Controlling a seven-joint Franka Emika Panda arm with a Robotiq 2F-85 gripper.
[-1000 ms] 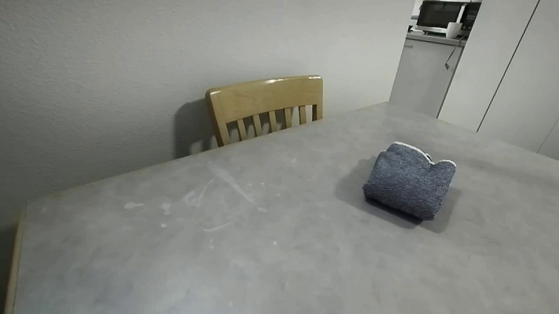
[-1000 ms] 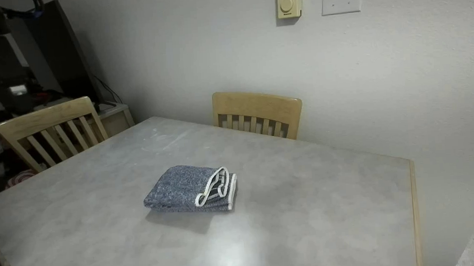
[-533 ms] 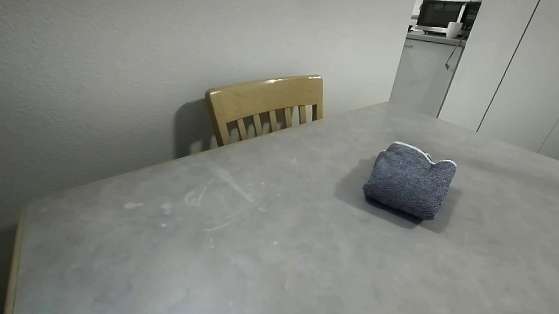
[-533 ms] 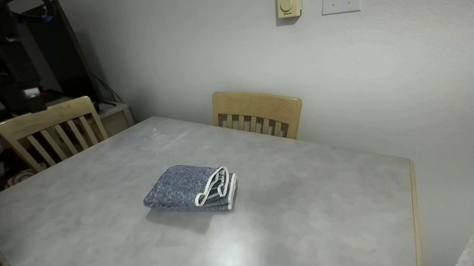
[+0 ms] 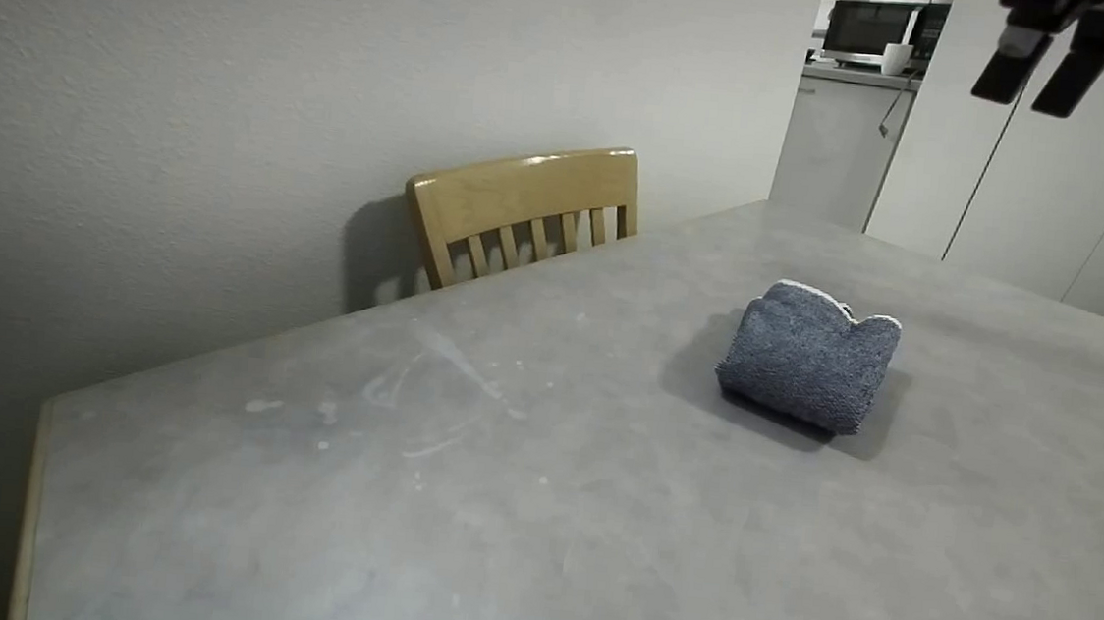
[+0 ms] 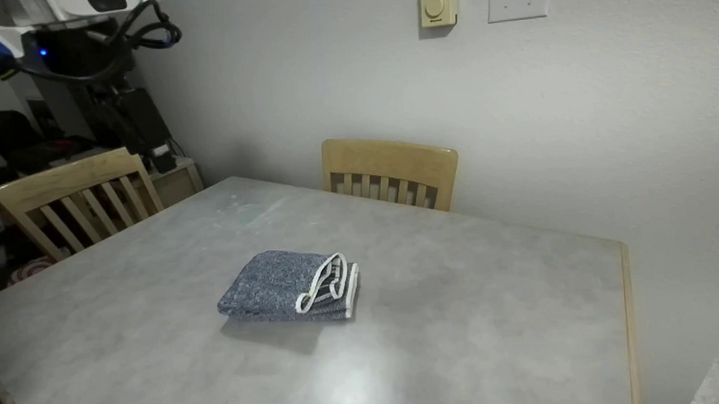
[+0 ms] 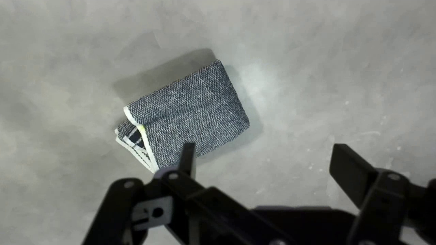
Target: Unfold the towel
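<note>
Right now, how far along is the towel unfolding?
Done: none of the unfolding; the towel lies folded in layers on the table. In hand: nothing; the open gripper hangs clear of the towel. Left: all of it, probably gripping the white trim first, then spreading the layers.

Towel: small blue-grey cloth, speckled weave, thin white trim. Folded up, several layers stacked, resting on the grey worktop. Trimmed ends gather on one side; the opposite side is a rounded fold. In an exterior view the upper layer's trim bows up into a loop, gap open over the layer beneath, whose own trim runs straight. Wrist view: roughly rectangular, lying at a slant, trimmed end toward lower left. Dark striped patch shows in the gap; small yellow mark on the trim. Lower edge partly hidden there.
</note>
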